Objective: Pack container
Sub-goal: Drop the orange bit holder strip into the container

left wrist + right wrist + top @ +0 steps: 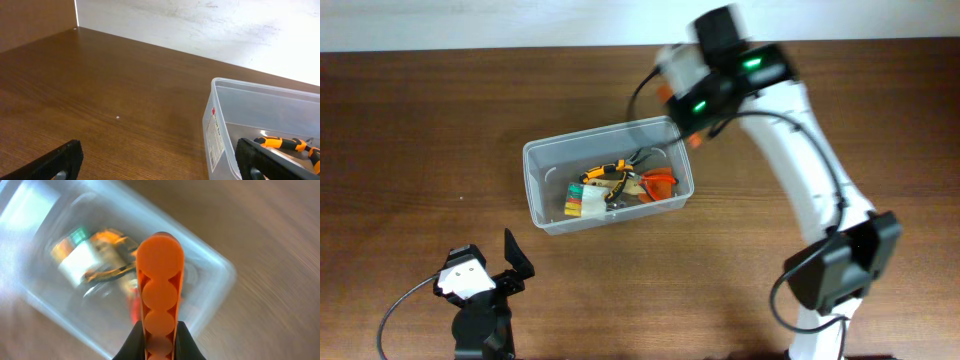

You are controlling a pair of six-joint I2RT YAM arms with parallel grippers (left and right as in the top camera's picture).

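The clear plastic container (535, 190) sits mid-table and holds several small tools: orange-and-black pliers (610, 172), a white, yellow and green piece (582, 197) and an orange clamp (660, 182). My right gripper (686, 112) hovers over the tub's far right corner, blurred. In the right wrist view it (159, 341) is shut on a flat orange tool with round cut-outs (159, 280), held above the blurred container (222, 272). My left gripper (485, 252) is open and empty, near the front left of the table. In its wrist view it (160, 162) faces the container's wall (216, 130) and the pliers (280, 143).
The dark wooden table (410, 130) ends at a pale wall strip at the back (470, 20). The right arm's base stands at the front right (840, 265). Its black cable loops near the tub's far rim (642, 90).
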